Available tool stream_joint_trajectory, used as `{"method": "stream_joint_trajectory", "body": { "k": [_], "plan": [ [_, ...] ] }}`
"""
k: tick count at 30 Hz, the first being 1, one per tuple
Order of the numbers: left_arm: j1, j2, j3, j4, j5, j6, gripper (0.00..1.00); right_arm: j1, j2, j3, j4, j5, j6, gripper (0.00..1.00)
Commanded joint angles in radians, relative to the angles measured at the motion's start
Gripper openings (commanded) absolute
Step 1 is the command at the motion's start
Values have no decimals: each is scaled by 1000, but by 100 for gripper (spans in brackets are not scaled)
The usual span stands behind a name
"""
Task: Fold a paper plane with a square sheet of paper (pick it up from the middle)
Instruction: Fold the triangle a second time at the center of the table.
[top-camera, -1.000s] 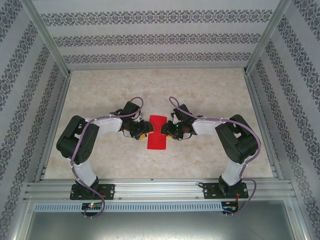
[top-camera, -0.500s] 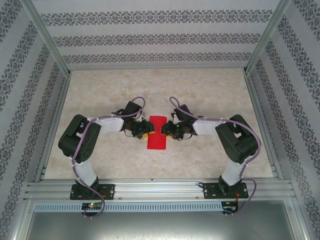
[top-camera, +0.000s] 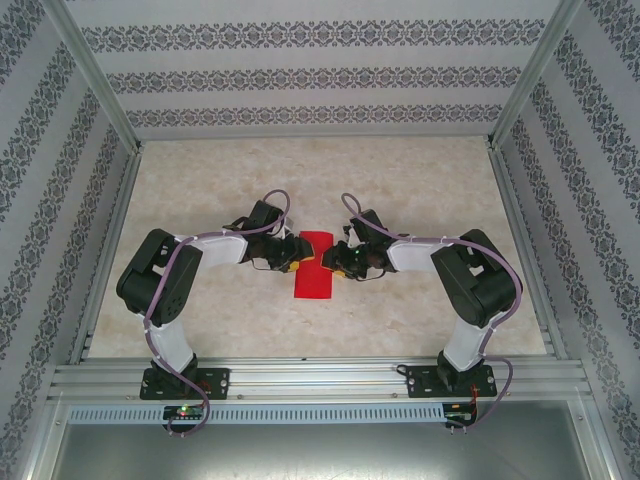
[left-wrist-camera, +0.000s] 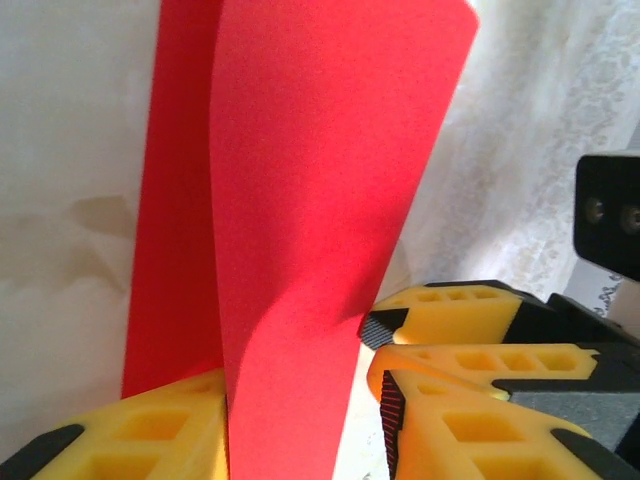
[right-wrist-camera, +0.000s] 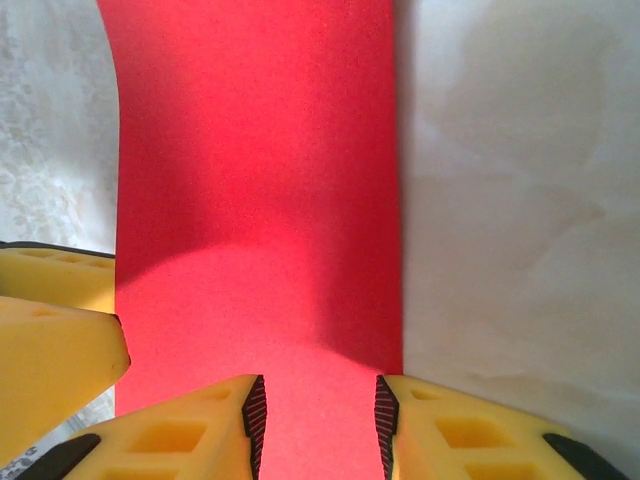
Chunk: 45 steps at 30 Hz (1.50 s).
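Folding seemed hardly under way — the square sheet of paper (top-camera: 313, 280) lay centred on the table (top-camera: 420, 190), one half curling up. The left gripper (top-camera: 292, 254) and right gripper (top-camera: 335, 262) flanked it, each part spread, pinching nothing; the crease, nose and wings remained.

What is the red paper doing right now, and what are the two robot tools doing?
square sheet of paper: bent, one side curling up above the part lying on the table.
left tool: open, a finger on each side of the raised paper, with a gap at one finger.
right tool: open, red paper showing between its fingers.
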Motion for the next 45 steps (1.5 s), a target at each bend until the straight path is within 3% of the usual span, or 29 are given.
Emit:
{"method": "stream_joint_trajectory", "body": {
  "k": [1,5,14,20,26,30,33,34,37,42,45],
  "plan": [
    [-5,8,-18,64,19,-41,41,-4,-34,-24,27,1,14,39],
    [-1,5,-26,79,16,-50,39,-4,-100,-41,21,15,4,40],
    [2,-16,-22,56,35,-38,31,31,-321,-123,-56,172,-10,47],
    [2,-19,-9,-9,19,-5,17,98,-423,-133,-115,279,-57,52],
    [2,-47,-4,-72,-2,33,13,135,-495,-137,-142,350,-112,58],
    [2,-49,26,-130,-5,75,7,156,-552,-118,-201,424,-152,68],
    [2,-46,38,-144,-4,91,3,159,-600,-94,-286,500,-162,83],
    [4,-43,44,-151,-4,96,3,159,-619,-91,-312,529,-161,96],
    [3,-32,60,-173,0,118,0,142,-667,-91,-348,558,-149,98],
    [4,-32,70,-193,7,132,0,89,-735,-172,-259,565,-113,98],
    [3,-26,79,-205,6,136,0,30,-778,-268,-117,501,-75,98]
  ]
}}
